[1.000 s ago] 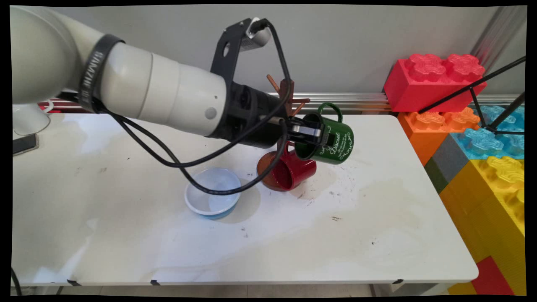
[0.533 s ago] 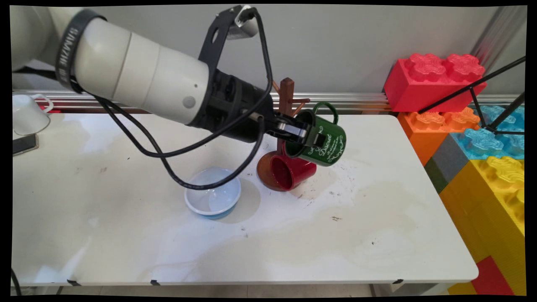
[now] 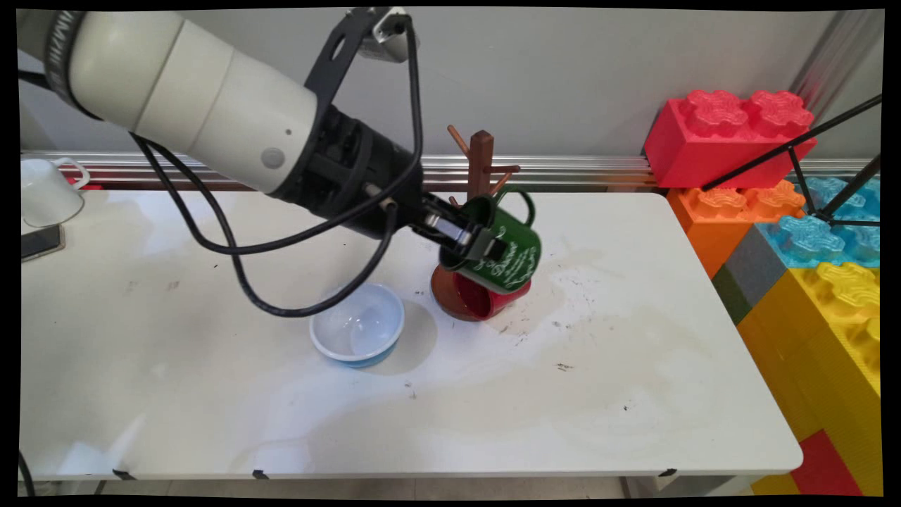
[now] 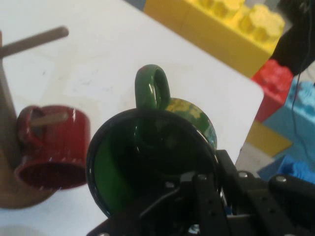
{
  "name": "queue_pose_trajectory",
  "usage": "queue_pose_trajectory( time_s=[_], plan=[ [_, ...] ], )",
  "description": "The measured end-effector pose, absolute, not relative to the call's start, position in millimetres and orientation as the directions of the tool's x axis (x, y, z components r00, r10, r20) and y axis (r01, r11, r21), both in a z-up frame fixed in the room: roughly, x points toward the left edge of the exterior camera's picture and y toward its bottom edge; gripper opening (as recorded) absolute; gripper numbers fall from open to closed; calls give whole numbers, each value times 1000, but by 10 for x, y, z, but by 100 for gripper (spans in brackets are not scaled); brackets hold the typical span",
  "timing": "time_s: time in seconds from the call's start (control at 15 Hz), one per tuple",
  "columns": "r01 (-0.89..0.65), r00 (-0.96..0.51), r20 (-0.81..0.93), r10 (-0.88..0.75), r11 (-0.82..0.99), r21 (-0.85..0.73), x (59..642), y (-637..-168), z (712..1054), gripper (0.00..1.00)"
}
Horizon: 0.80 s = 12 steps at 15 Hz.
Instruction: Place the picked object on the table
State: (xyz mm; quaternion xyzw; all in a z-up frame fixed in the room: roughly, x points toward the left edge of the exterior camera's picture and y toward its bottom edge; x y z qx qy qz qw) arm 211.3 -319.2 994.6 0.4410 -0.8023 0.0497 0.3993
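My gripper (image 3: pixel 486 248) is shut on the rim of a dark green mug (image 3: pixel 503 255) with white lettering, one finger inside it and one outside. The mug hangs tilted in the air, its mouth toward the arm and its handle (image 3: pixel 522 199) up. It is just in front of a brown wooden mug tree (image 3: pixel 481 162). A red mug (image 3: pixel 486 299) hangs low on that tree, right under the green one. In the hand view the green mug (image 4: pixel 147 167) fills the middle, handle (image 4: pixel 152 88) pointing away, with the red mug (image 4: pixel 54 147) on a peg at the left.
A white and blue bowl (image 3: pixel 357 332) sits left of the tree's base. A white cup (image 3: pixel 43 190) and a dark phone (image 3: pixel 41 241) lie at the far left edge. Big toy bricks (image 3: pixel 795 211) are stacked past the table's right end. A black tripod leg (image 3: pixel 795 144) crosses them.
The arm has swung left with the green mug, carrying it from the right of the tree to in front of it, over the red mug. The grip is unchanged.
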Motion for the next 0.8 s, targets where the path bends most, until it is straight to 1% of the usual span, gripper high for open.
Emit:
queue_pose_trajectory(
  time_s=[0.4,0.8],
  plan=[
    [-746,-430,605,-671,641,181,2245,-3166,10047,0],
    [-757,-520,519,-678,648,87,2510,-3187,10056,0]
  ],
)
